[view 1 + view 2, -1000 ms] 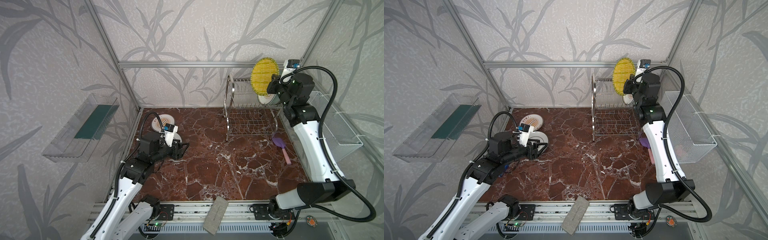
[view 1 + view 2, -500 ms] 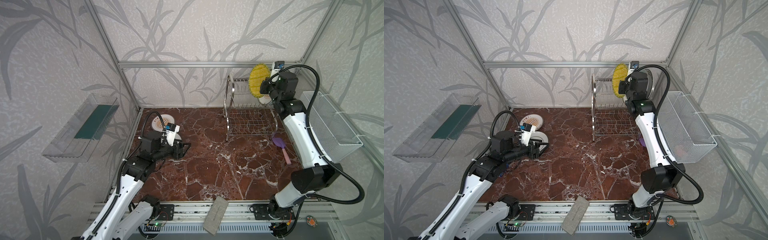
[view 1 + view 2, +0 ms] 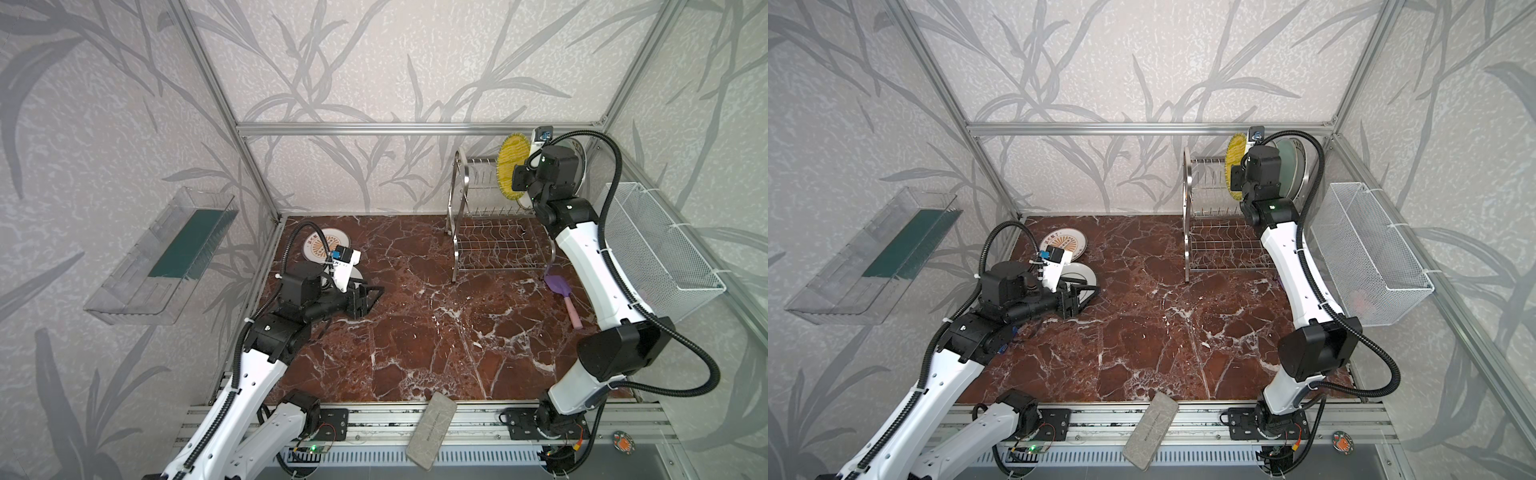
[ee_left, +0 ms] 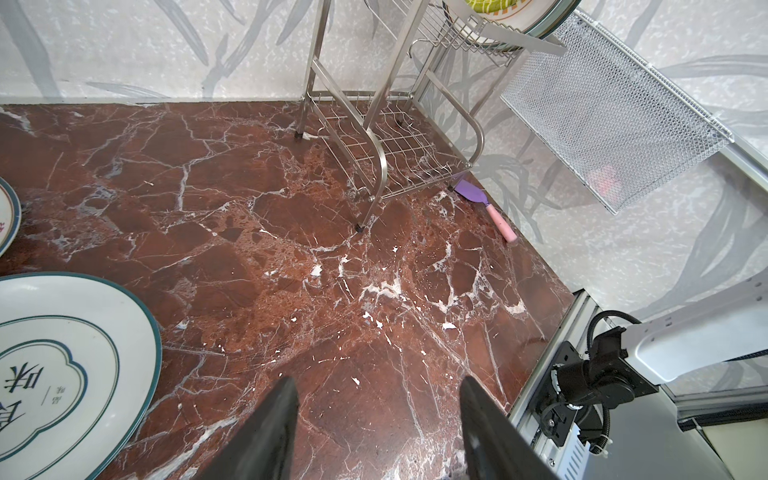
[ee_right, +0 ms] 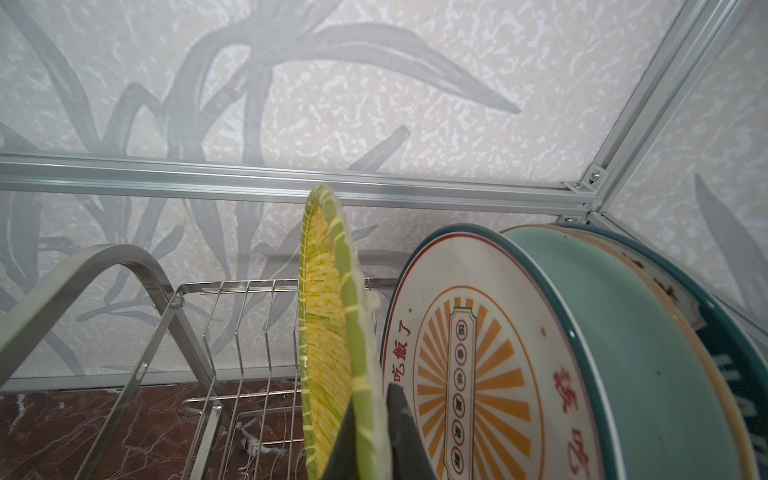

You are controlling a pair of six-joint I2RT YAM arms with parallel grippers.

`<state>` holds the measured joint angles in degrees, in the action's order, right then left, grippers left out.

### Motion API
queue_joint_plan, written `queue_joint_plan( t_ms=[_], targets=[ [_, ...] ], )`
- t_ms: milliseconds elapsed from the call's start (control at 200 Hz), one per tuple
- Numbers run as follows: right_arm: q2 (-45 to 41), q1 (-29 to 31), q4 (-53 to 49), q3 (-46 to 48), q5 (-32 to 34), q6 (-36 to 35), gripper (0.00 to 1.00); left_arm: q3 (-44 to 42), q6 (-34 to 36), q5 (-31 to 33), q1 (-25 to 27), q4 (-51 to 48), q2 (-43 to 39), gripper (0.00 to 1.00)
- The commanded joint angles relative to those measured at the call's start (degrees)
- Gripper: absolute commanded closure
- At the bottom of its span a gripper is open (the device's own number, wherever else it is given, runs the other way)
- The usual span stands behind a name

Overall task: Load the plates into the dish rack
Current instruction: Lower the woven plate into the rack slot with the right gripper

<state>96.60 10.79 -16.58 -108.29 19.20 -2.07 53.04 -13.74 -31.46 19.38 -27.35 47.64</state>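
The right arm (image 3: 1262, 174) is hiding most of the racked plates (image 3: 1292, 166) from me at the upper right of both top views. The left wrist camera (image 3: 1052, 257) is covering part of the white plate (image 3: 1081, 274). Something pink (image 3: 1360, 301) in the mesh basket (image 3: 1370, 232) is blurring.

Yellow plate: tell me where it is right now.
In both top views the yellow plate stands on edge at the upper tier of the dish rack, back right. It is pinched in the right claw, beside the racked sunburst plate.
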Motion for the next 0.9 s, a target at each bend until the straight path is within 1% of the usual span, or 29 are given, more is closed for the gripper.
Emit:
queue_joint_plan(
  t_ms=[0, 895],
  targets=[
    [0.09, 0.20, 2.71, -2.76, 2.48, -0.63, 1.00, -0.51, 0.00, -0.94, -0.22, 1.07, -0.97, 0.40],
    [-1.68, 0.20, 5.15, 4.55, 4.94, -0.23, 1.00, -0.52, -0.16, -0.98, -0.22, 1.12, -1.06, 0.40]
  ],
)
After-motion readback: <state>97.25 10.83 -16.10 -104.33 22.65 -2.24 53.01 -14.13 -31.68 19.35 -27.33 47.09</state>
